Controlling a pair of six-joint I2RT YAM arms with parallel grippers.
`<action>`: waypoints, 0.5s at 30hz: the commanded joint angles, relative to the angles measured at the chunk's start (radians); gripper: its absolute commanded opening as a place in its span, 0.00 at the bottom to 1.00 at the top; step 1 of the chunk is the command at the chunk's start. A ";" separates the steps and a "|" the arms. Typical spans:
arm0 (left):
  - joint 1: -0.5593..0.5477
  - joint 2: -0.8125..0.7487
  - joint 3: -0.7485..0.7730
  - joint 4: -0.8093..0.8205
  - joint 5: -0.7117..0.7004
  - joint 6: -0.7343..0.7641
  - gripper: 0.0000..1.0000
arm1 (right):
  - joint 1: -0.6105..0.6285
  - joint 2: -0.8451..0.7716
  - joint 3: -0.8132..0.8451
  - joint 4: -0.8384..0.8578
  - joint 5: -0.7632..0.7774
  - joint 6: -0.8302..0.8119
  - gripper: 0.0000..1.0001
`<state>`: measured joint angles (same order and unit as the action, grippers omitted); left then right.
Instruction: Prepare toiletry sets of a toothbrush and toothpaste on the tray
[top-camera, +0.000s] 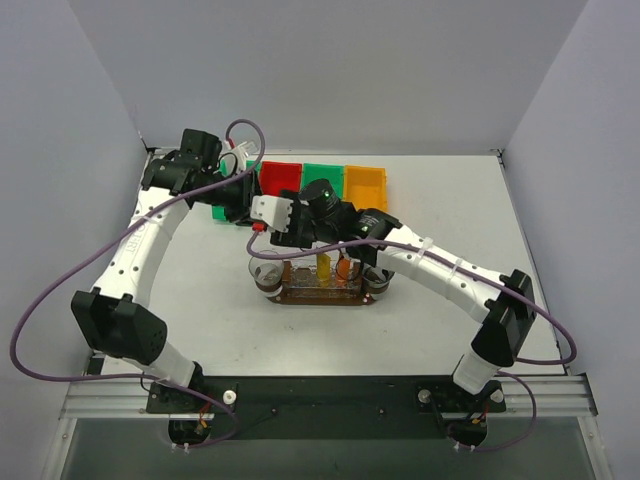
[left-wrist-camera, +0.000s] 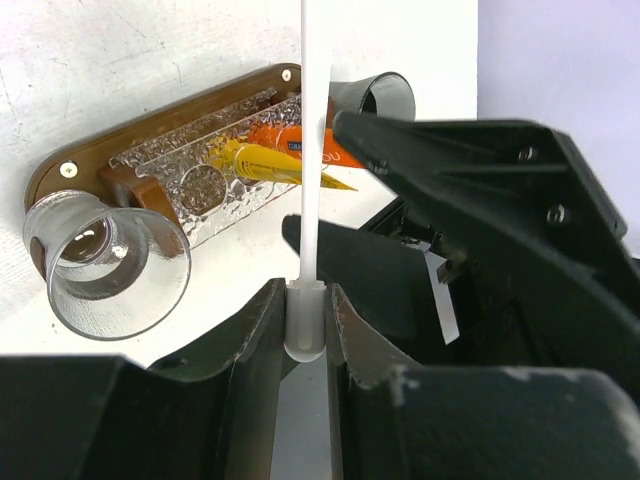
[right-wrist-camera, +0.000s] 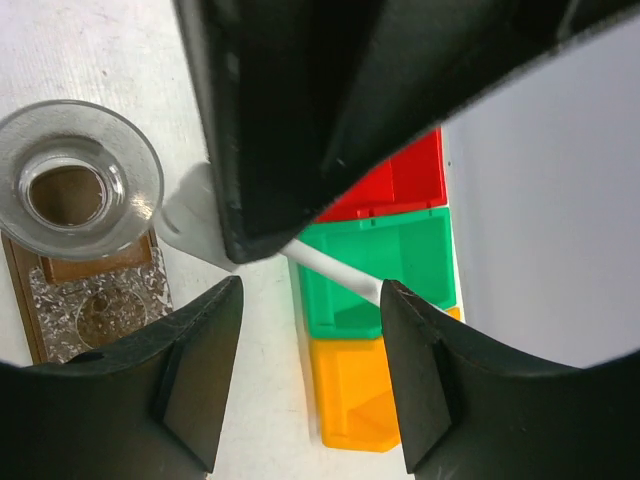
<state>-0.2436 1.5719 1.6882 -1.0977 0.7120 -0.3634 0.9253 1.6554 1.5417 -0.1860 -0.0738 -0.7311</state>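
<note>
I have the left end effector (left-wrist-camera: 305, 300) pinched shut on the butt end of a white toothbrush (left-wrist-camera: 312, 190). The toothbrush stands out from the fingers as a long unsupported stick, held in the air close to the tray (left-wrist-camera: 90, 157). The right end effector (right-wrist-camera: 310, 290) is partly open. In its wrist view the toothbrush crosses the gap between its fingers without touching either one. The two end effectors sit almost against each other near the far edge of the tray.

That crowding is my first worry: I judge that any small sideways move could knock one into the other. The second is the hold itself. The grip is at one end only, so a right finger closing off-centre could lever the toothbrush round in the left fingers. It could also flick it loose, down onto the counter (top-camera: 450, 200) or into the bins (right-wrist-camera: 410, 250).

Below, the orange toothpaste (left-wrist-camera: 285, 138) and yellow toothpaste (left-wrist-camera: 262, 160) lie side by side in the clear textured dish (left-wrist-camera: 190, 175) on the tray, with a glass cup (left-wrist-camera: 105, 265) standing at each end. A dropped toothbrush or a low-swinging arm could tip a cup or scatter the tubes. I cannot find the second toothbrush in any view.
</note>
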 joint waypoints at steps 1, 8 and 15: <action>-0.014 -0.055 -0.005 -0.008 0.029 -0.005 0.00 | 0.032 -0.049 -0.021 0.069 0.034 -0.044 0.52; -0.026 -0.085 -0.035 0.009 0.072 -0.014 0.00 | 0.060 -0.037 -0.044 0.112 0.071 -0.062 0.44; -0.029 -0.113 -0.039 0.009 0.086 -0.020 0.00 | 0.064 -0.025 -0.092 0.175 0.138 -0.094 0.41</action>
<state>-0.2630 1.5135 1.6470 -1.0954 0.7345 -0.3687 0.9901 1.6527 1.4754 -0.0933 0.0002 -0.7994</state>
